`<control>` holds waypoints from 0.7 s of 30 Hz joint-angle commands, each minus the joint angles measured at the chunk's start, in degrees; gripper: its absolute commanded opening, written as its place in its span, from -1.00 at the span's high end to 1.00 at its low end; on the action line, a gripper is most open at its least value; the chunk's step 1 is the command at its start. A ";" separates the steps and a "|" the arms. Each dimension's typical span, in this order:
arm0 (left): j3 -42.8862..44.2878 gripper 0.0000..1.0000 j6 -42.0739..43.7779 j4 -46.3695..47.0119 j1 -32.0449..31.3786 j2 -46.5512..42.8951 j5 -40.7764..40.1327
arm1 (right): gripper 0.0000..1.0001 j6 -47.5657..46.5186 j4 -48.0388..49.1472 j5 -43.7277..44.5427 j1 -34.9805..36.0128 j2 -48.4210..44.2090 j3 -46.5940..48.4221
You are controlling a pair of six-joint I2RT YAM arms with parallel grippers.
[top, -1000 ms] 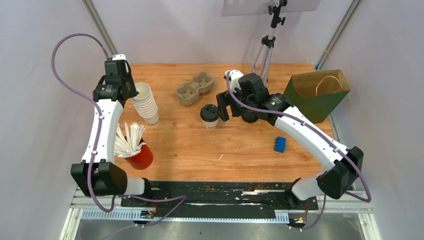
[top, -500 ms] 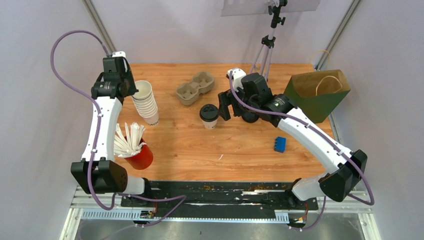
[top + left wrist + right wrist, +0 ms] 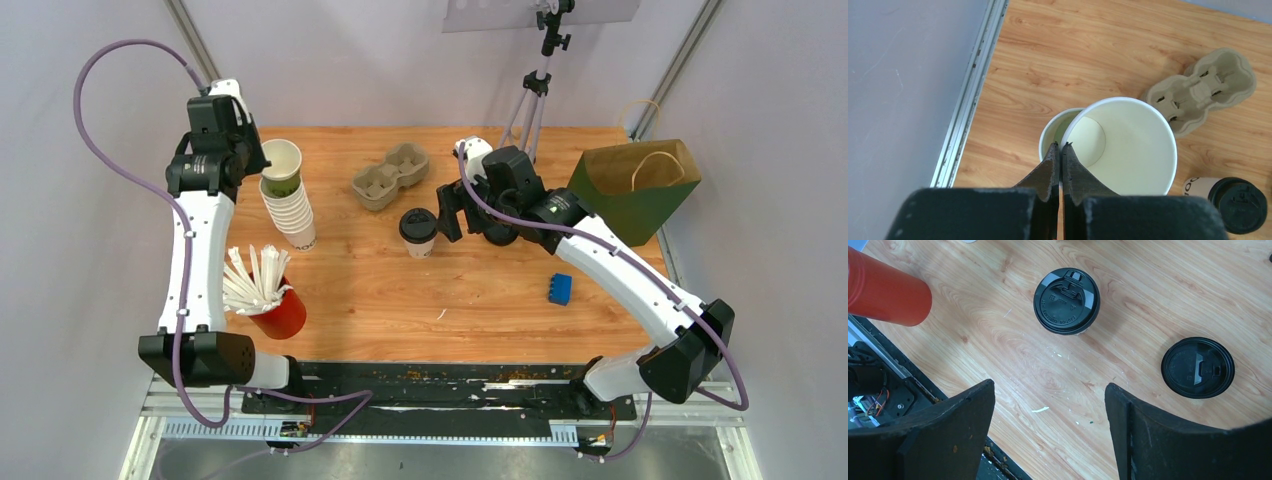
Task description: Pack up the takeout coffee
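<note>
My left gripper (image 3: 1060,145) is shut, pinching the near rim of a lidless olive-green-sided cup (image 3: 1128,145) with a cream inside. It holds that cup (image 3: 281,165) just above the stack of white cups (image 3: 293,215), at the table's left back. The left gripper (image 3: 258,160) sits to the cup's left. A white-sided cup with a black lid (image 3: 418,232) stands upright mid-table, also visible as the lidded cup (image 3: 1066,300). My right gripper (image 3: 1049,384) is open and empty beside it, right gripper (image 3: 445,212) just to its right. A loose black lid (image 3: 1198,367) lies flat on the wood.
A cardboard cup carrier (image 3: 390,176) lies behind the lidded cup. A green paper bag (image 3: 635,185) stands open at the right back. A red cup of white sticks (image 3: 272,305) is near the left front. A blue block (image 3: 560,289) and a tripod (image 3: 535,90) are on the right.
The left gripper closed on the green cup's rim and lifted it up and back off the stack. The right arm stayed put.
</note>
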 commanded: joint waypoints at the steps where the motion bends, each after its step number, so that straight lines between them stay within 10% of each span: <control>1: 6.01 1.00 -1.33 -0.24 0.44 -1.55 3.01 | -0.61 0.07 0.27 0.92 0.15 -2.01 1.09; 12: 2.09 1.00 -8.12 3.34 -1.00 -8.32 20.42 | -0.67 0.42 -1.05 10.91 -0.28 -4.45 0.17; 21: -3.30 1.00 -5.16 -1.53 -17.19 -12.14 23.49 | -0.63 -2.76 -3.47 17.34 -4.71 -2.23 -2.49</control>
